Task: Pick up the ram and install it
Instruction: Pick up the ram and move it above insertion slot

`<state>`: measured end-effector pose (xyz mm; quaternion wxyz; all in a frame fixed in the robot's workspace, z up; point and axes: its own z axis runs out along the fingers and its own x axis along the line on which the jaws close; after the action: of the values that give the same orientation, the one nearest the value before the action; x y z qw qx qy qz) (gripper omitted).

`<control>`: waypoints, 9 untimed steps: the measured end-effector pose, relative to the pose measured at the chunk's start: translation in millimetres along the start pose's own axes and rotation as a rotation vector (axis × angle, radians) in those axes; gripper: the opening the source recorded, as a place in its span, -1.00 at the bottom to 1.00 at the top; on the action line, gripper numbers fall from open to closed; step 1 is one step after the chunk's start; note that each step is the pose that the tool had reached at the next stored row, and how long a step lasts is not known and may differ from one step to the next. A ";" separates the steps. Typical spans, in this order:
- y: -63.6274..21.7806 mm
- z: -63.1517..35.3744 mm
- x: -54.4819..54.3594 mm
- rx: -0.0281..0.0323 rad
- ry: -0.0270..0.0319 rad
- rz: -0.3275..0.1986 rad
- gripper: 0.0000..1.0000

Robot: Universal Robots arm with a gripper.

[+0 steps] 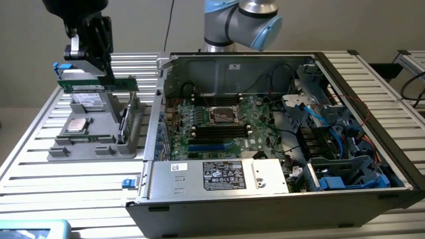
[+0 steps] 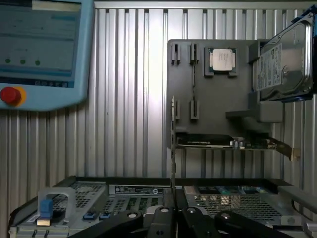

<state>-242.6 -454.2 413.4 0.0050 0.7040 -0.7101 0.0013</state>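
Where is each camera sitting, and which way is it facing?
Exterior view: off the arm and high, looking down at the open computer case and grey parts holder; the arm and claw show.
Wrist view: on the wrist, looking down past the claw's fingers at the holder and case.
Both share: the holder, processor chip, hard drive, and the ram gripped in the claw.

ram (image 2: 173, 144): edge-on, chips hidden | arm (image 1: 242, 20): cut by top edge
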 end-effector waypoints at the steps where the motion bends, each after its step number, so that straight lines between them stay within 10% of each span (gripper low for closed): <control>1: -4.5 -1.3 0.1 0.0000 -0.0001 0.000 -0.75; 9: -40.7 -3.2 -0.1 0.0001 -0.0001 0.000 -0.75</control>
<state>-201.9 -454.4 416.5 0.0049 0.7040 -0.7102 0.0013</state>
